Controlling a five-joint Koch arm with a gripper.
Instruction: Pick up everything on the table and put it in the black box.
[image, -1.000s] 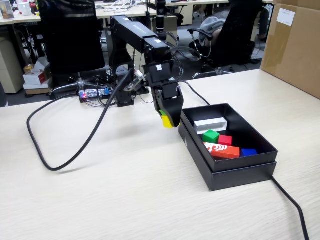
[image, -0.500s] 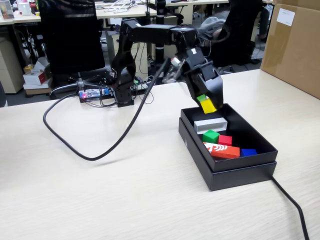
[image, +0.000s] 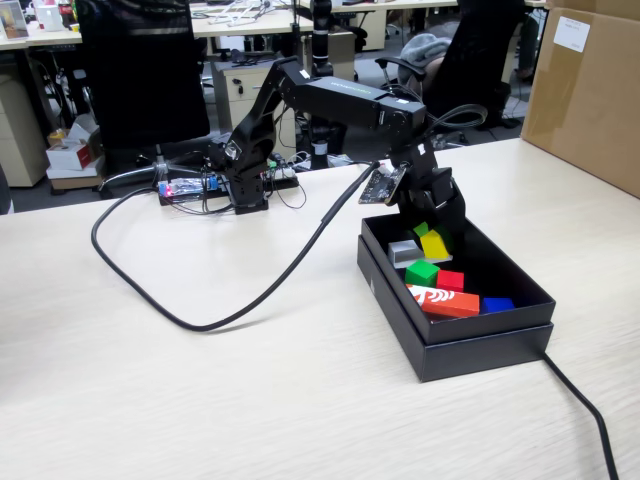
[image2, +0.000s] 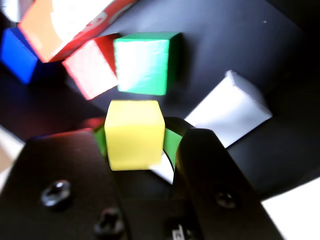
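Note:
Over the black box (image: 470, 345) my gripper (image: 432, 240) is shut on the yellow cube (image: 436, 245), which hangs just above the box floor. In the wrist view the yellow cube (image2: 134, 134) sits between the green-padded jaws of the gripper (image2: 135, 136). A green cube (image: 421, 272) and a red cube (image: 450, 281) lie side by side inside the box. The wrist view shows the green cube (image2: 145, 62) and the red cube (image2: 90, 67) just beyond the held one. No cube shows on the table (image: 200, 400).
Also in the box are a white block (image: 403, 252), an orange-red block with white marks (image: 443, 300) and a blue piece (image: 497, 304). A black cable (image: 200, 320) loops across the table to the left. A brown carton (image: 590, 90) stands at the back right.
The arm has swung right from beside the box's left edge, then lowered. The yellow cube has gone with it, from outside the box to low inside it.

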